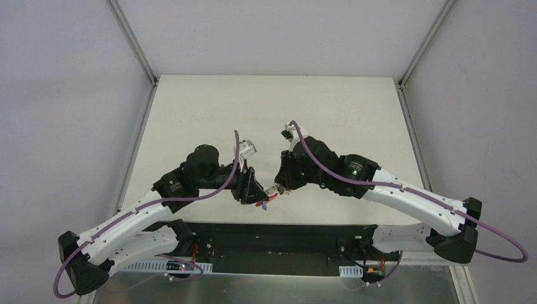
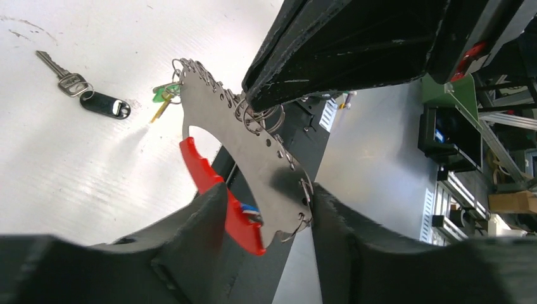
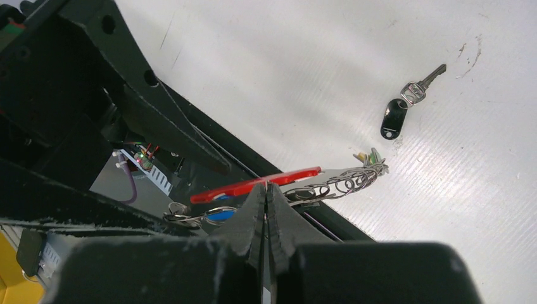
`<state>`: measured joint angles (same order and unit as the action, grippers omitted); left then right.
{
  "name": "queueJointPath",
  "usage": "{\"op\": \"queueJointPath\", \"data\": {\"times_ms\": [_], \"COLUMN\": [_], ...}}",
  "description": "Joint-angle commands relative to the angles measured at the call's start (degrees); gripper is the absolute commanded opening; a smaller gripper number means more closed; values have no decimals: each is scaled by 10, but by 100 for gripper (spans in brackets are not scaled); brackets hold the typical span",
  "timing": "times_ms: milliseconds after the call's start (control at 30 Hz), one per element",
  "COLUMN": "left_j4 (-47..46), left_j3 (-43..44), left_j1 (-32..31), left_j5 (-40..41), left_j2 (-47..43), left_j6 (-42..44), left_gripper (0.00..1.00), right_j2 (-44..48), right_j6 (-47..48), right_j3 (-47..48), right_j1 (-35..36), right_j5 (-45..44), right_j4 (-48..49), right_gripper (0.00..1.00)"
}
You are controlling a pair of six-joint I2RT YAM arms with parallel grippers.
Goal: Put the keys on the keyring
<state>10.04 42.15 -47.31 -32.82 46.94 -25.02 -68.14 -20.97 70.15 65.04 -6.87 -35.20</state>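
Silvery metal with a curved red section, the keyring (image 2: pixel 266 171) was held up between the two arms, low centre in the overhead view, where it read only as a red and blue speck. The left wrist view showed its flat face, with small rings along the edge and a green-headed key (image 2: pixel 163 94) at the far end. The right wrist view showed it edge-on. The left gripper (image 2: pixel 266 197) stood partly spread with the keyring between its fingers; firm contact could not be confirmed. The right gripper (image 3: pixel 266 188) was pressed together, pinching the keyring's ringed edge. A loose key (image 3: pixel 423 81) on a black tag (image 3: pixel 394 119) lay on the table (image 2: pixel 76 183), upper right in the right wrist view.
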Motion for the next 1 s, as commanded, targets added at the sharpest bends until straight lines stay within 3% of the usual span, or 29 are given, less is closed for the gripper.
{"op": "queueJointPath", "data": {"times_ms": [0, 233, 333, 767, 867, 967], "left_j4": [3, 12, 13, 19, 14, 8], "left_j3": [30, 35, 36, 36, 40, 39], "left_j1": [-5, -4, -5, -5, -4, -4], "left_j5": [12, 35, 50, 64, 33, 1], "left_j2": [-3, 2, 1, -58, -71, -81], "left_j6": [20, 26, 29, 43, 43, 42], "left_gripper": [44, 22, 0, 0, 0, 0], "right_j2": [16, 22, 27, 62, 85, 109], "right_j6": [-10, -13, -13, 4, 13, 23], "right_j3": [32, 26, 25, -4, -14, -20], "right_j1": [3, 4, 4, 5, 4, 5], "right_j5": [-9, 11, 24, 92, 99, 89], "right_j4": [6, 12, 14, 26, 34, 30], "right_gripper": [0, 0, 0, 0, 9, 28]}}
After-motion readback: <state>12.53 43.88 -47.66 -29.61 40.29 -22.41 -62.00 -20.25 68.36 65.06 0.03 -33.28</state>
